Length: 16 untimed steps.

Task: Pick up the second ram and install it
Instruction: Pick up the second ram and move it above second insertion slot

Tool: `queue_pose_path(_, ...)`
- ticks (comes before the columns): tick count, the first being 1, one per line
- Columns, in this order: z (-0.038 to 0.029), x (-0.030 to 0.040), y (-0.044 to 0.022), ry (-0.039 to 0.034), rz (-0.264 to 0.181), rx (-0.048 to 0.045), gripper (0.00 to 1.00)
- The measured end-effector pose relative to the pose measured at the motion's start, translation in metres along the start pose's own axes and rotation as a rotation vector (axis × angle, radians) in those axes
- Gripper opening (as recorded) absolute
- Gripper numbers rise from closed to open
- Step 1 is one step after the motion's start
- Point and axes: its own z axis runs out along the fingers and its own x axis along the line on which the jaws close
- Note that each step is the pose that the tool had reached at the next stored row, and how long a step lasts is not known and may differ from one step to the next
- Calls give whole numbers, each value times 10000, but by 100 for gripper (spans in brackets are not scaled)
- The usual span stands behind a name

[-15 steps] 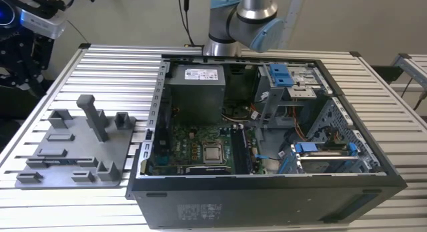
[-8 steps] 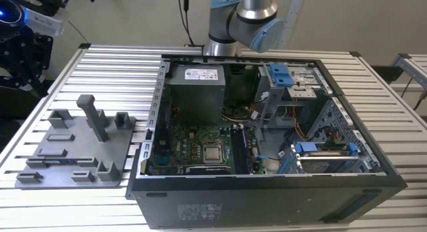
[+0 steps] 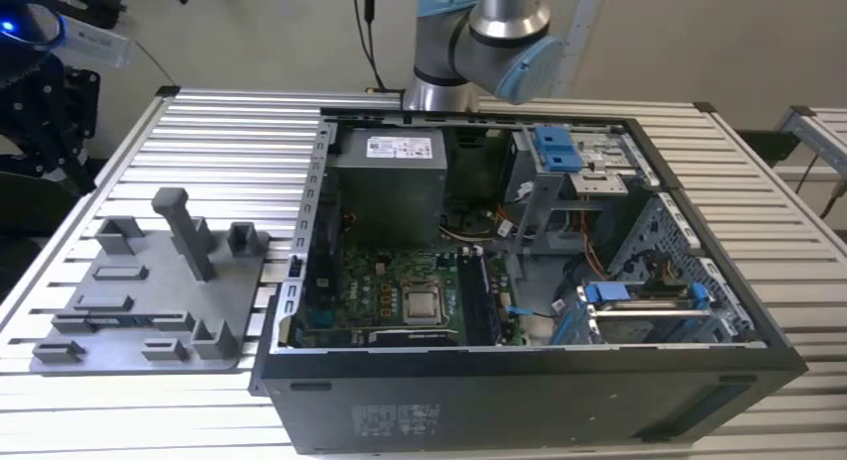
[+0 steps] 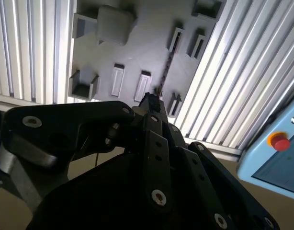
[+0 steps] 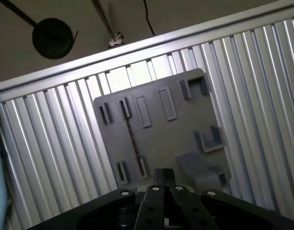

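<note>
- Tabletop (image 3: 212,123): ribbed bare metal slats, bright with a soft sheen.
- Fixture (image 3: 146,311): grey plastic, matt, faintly grainy.
- Case (image 3: 530,401): black matt shell outside, dull grey sheet metal inside.
- Board (image 3: 384,282): green, with a shiny metal socket plate.
- Clips (image 3: 556,148): blue plastic, smooth, slightly glossy.
- Arm (image 3: 510,14): smooth silvery metal tube with pale blue plastic caps.
- Hand (image 5: 163,176): black matt links with shiny metal screws.
</note>
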Motion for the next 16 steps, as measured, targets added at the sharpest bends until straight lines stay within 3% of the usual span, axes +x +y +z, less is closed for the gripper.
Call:
queue_pose_path(10,10,1,5,-16,-996,-34,11)
queue_pose_path(16,11,1,5,-17,-1092,-36,11)
